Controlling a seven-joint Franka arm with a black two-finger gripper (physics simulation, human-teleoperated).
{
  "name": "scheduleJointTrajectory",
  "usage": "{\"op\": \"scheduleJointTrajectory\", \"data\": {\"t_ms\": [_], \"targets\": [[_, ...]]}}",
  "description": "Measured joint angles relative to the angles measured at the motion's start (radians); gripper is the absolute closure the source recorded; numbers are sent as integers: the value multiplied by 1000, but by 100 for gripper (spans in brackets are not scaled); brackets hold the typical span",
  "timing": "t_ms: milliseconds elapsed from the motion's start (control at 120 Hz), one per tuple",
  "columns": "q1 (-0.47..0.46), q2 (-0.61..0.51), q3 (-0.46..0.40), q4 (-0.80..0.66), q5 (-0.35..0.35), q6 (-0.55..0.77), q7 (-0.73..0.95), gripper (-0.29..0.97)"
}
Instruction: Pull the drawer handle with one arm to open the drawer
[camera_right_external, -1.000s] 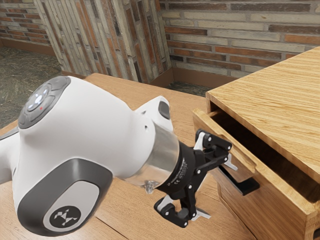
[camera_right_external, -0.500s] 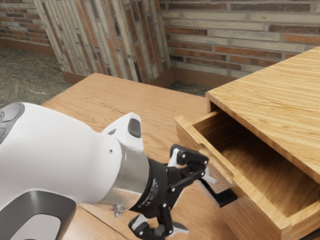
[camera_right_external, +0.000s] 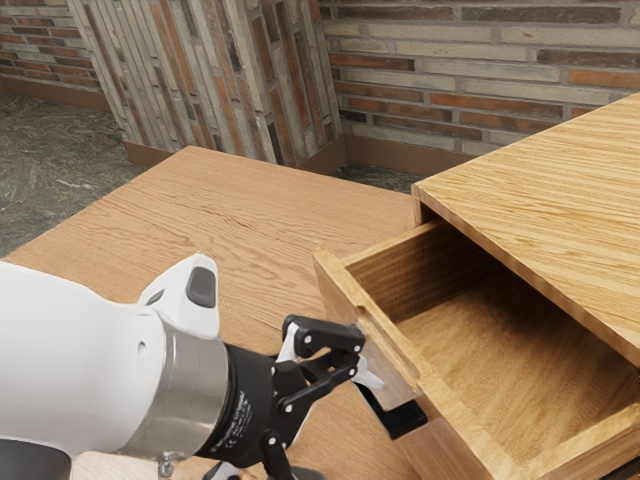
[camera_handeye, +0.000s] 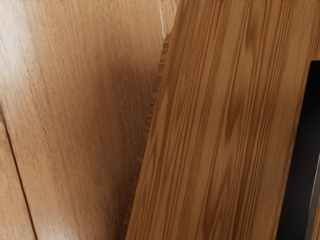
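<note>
Gripper (camera_right_external: 342, 428) at ext. view's 6 o'clock, fingers spread wide, pinching nothing; lower finger cut by frame edge. Black handle (camera_right_external: 402, 417) just at its 3 o'clock, contact unclear. Drawer (camera_right_external: 372, 322) well out of cabinet (camera_right_external: 540, 190), over table (camera_right_external: 230, 220). Wrist cam: drawer front (camera_handeye: 225, 125) close ahead.

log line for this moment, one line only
drawer: far out of wooden cabinet | claw: at black handle | task: looks done

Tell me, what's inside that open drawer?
The drawer looks empty: bare wooden floor, nothing on it. Its rear part is hidden under the cabinet top.
</note>
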Motion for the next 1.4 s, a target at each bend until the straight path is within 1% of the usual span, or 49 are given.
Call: {"op": "scheduleJointTrajectory", "data": {"t_ms": [192,533,875,1217,1317,1400], "targets": [[-15,-61,9,-47,-10,-3,-1,0],[-30,-131,8,-105,-20,-8,-3,0],[-72,-261,24,-194,-22,-11,-5,0],[-100,-350,21,-237,-28,-21,-12,0],[-101,-395,28,-228,-23,-62,-17,0],[-96,-406,60,-160,-15,-143,-22,0]]}}
